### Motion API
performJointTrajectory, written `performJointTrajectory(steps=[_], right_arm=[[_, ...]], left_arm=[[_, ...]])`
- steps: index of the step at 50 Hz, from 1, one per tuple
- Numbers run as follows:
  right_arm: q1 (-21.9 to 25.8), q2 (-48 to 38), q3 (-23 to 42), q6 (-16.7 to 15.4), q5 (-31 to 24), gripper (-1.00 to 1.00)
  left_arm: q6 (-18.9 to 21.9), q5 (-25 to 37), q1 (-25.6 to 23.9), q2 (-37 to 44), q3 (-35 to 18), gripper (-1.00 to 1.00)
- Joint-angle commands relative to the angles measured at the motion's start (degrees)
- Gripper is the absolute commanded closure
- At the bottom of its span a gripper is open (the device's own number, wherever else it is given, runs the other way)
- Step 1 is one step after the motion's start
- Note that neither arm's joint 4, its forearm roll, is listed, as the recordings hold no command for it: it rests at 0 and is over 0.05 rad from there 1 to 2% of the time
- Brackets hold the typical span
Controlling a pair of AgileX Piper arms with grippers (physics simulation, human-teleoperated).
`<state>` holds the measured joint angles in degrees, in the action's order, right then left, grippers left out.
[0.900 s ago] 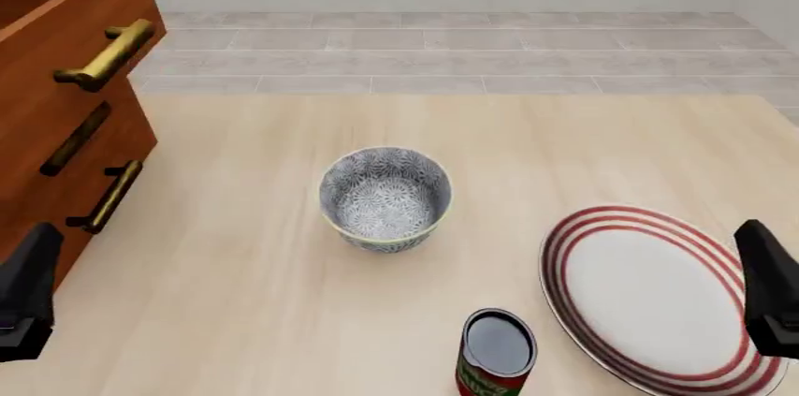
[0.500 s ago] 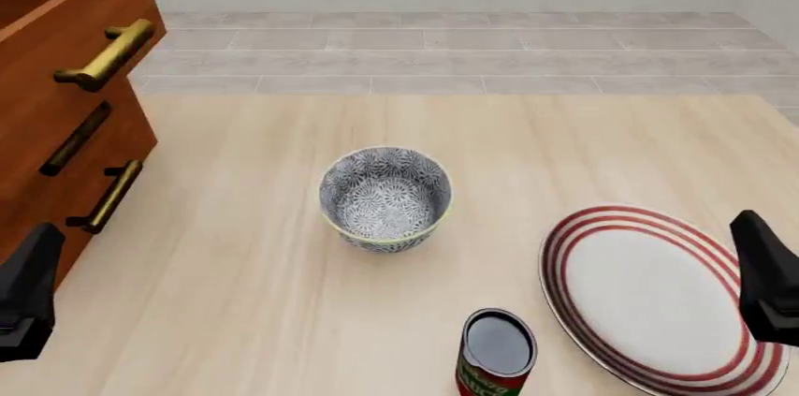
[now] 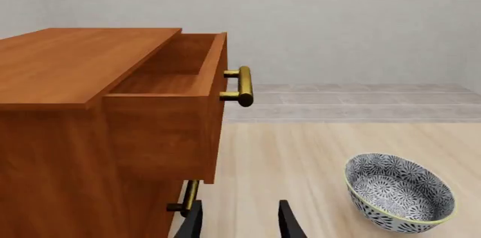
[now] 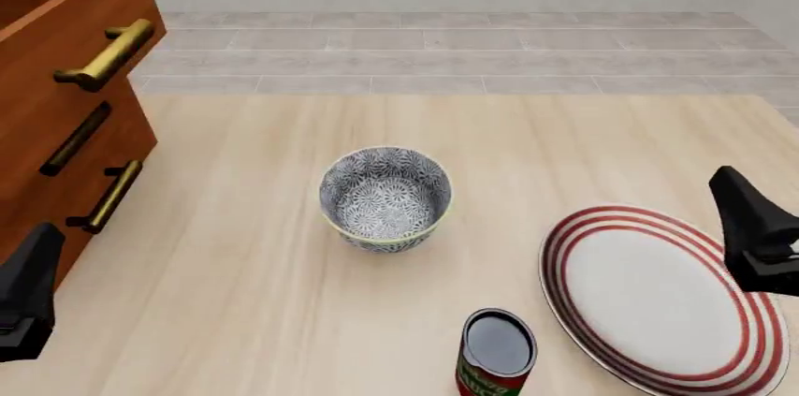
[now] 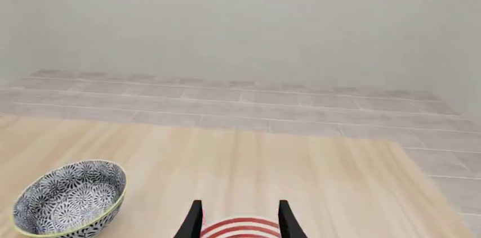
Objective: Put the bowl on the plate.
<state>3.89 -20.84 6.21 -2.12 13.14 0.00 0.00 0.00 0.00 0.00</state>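
The grey-and-white floral bowl (image 4: 384, 198) with its pale yellow-green rim stands upright at mid-table, also seen as the bowl (image 3: 399, 192) and the bowl (image 5: 70, 198). The white plate (image 4: 656, 295) with red rings lies to its right; a sliver of the plate (image 5: 239, 230) shows between my right fingers. My right gripper (image 4: 755, 232) hovers over the plate's right edge, and my right gripper (image 5: 237, 220) is open and empty. My left gripper (image 4: 25, 295) is at the left edge beside the cabinet; my left gripper (image 3: 239, 220) is open, holding nothing. Both are well apart from the bowl.
A wooden cabinet (image 4: 63, 124) with brass handles stands at the left, its top drawer (image 3: 177, 100) pulled open. A small dark-topped can (image 4: 499, 351) with a red-green label stands near the front edge, between bowl and plate.
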Motion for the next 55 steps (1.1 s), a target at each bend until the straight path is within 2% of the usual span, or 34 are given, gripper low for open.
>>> performJointTrajectory(steps=[1,3,4,5,7,11,12,14,19,21,22,27,29,31,34,40,49,51,55], right_arm=[[4.35,-6.9,6.67,-1.52,0.3,-1.0],[4.55,-7.04,7.09,-1.9,0.25,-1.0],[5.09,-8.93,8.56,-0.38,0.24,-1.0],[5.09,-8.97,8.58,-0.38,0.26,-1.0],[6.94,-10.93,9.8,-1.45,0.2,-1.0],[9.16,-14.6,12.61,0.76,0.39,-1.0],[9.66,-15.66,13.51,0.02,0.69,-1.0],[11.91,-18.38,14.83,0.9,1.15,-1.0],[15.22,-23.4,17.58,0.56,1.76,-1.0],[17.22,-24.55,18.26,-1.14,1.71,-1.0],[16.93,-25.59,18.79,0.22,2.12,-1.0],[19.77,-28.58,20.33,-0.02,2.12,-1.0],[21.92,-33.14,24.12,1.11,2.03,-1.0],[22.19,-34.56,24.67,0.57,1.96,-1.0],[22.89,-36.41,25.6,2.64,2.04,-1.0],[24.53,-39.64,28.3,2.65,1.04,-1.0],[28.21,-44.51,33.05,4.99,-1.81,-1.0],[28.99,-45.86,33.96,4.02,-2.63,-1.0],[30.3,-48.53,35.93,6.01,-4.05,-1.0]], left_arm=[[0.0,0.0,0.0,0.0,0.0,-1.0],[0.0,0.0,0.0,0.0,0.0,-1.0],[0.0,0.0,0.0,0.0,0.0,-1.0],[0.0,0.0,0.0,0.0,0.0,-1.0],[0.0,0.0,0.0,0.0,0.0,-1.0],[0.0,0.0,0.0,0.0,0.0,-1.0],[0.0,0.0,0.0,0.0,0.0,-1.0],[0.0,0.0,0.0,0.0,0.0,-1.0],[0.0,0.0,0.0,0.0,0.0,-1.0],[0.0,0.0,0.0,0.0,0.0,-1.0],[0.0,0.0,0.0,0.0,0.0,-1.0],[0.0,0.0,0.0,0.0,0.0,-1.0],[0.0,0.0,0.0,0.0,0.0,-1.0],[0.0,0.0,0.0,0.0,0.0,-1.0],[0.0,0.0,0.0,0.0,0.0,-1.0],[0.0,0.0,0.0,0.0,0.0,-1.0],[0.0,0.0,0.0,0.0,0.0,-1.0],[0.0,0.0,0.0,0.0,0.0,-1.0],[0.0,0.0,0.0,0.0,0.0,-1.0]])
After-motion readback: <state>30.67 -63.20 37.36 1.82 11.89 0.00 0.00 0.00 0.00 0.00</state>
